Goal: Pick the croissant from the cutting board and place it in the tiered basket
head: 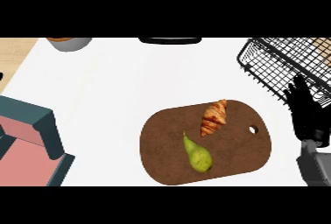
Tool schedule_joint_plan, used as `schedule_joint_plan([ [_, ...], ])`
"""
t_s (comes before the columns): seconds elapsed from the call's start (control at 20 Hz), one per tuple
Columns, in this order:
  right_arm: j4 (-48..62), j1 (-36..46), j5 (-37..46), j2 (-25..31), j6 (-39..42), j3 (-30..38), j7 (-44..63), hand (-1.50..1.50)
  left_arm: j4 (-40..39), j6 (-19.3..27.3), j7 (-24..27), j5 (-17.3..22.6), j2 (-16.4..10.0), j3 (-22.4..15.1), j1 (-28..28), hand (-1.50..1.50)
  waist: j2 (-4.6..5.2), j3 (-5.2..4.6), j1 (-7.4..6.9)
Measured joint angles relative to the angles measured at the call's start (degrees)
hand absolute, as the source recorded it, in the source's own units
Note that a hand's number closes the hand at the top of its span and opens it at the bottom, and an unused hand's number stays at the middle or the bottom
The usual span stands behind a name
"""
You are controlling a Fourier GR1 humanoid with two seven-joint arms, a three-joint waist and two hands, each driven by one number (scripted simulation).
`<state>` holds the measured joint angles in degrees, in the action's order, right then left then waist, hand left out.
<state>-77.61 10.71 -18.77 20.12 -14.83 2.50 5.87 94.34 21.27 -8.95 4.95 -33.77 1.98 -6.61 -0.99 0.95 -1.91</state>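
Two items share our board: croissant near pear. Our right hand rests released, empty, beside the basket; reaching over, we may grab the croissant.

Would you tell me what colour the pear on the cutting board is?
The pear is yellow-green, darker green toward its narrow end; the head view shows it best.
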Motion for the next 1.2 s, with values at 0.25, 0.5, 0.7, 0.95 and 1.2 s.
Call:
schedule_joint_plan([
  [0.25,-2.1,3.5,0.5,0.2,-1.3,-0.9,4.4,1.50,3.8,0.5,0.3,-1.2,4.2,-4.3,-1.3,0.00,1.46,0.75,1.89],
  [0.5,-3.2,7.3,0.9,-1.2,-6.7,-0.6,10.0,-1.50,3.8,-0.6,2.3,-0.5,9.8,-9.6,-2.9,0.00,1.82,0.87,3.64],
  [0.7,-4.0,8.3,-2.2,-3.5,-2.4,-1.4,9.6,-1.50,2.0,-0.4,2.5,-0.6,14.2,-13.7,-2.3,0.00,2.49,0.76,3.59],
  [0.95,-15.3,8.0,-3.3,0.3,3.8,-3.9,11.6,-1.50,0.9,0.0,2.9,-1.4,15.8,-15.2,-1.7,0.00,0.92,0.01,3.89],
  [1.2,-22.5,10.3,2.6,12.2,10.1,-9.0,21.0,-1.50,0.5,0.5,2.6,-2.2,17.0,-16.3,-2.2,0.00,0.20,-0.53,3.88],
])
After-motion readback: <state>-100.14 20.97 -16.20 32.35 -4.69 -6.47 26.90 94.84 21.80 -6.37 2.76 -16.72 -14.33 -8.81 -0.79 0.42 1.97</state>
